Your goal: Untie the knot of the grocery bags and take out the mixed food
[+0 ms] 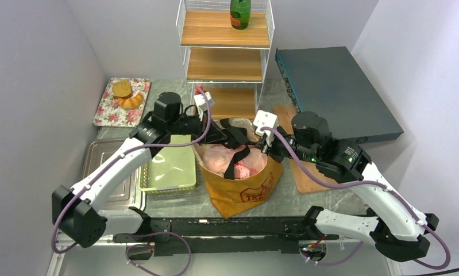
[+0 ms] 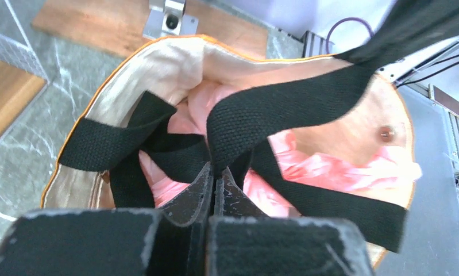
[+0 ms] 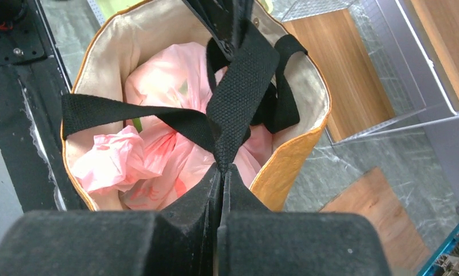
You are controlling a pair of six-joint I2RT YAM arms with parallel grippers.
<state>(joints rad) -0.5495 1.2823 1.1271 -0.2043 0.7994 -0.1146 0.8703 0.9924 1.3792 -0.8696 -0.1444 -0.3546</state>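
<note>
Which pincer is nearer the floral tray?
Left. Left pincer clamps a strap over the tote's middle; right pincer clamps a strap further right, beyond it from the tray.

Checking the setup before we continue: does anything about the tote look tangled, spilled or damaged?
Yes: the black straps of the tote are knotted together across its mouth, over the crumpled pink bag inside, instead of hanging free. The left claw and right claw are each shut on a strap. Nothing looks spilled or torn.

Mustard tote [image 1: 247,190] upright – black straps [image 1: 238,141] crossed; pink bag [image 1: 222,156] inside.
</note>
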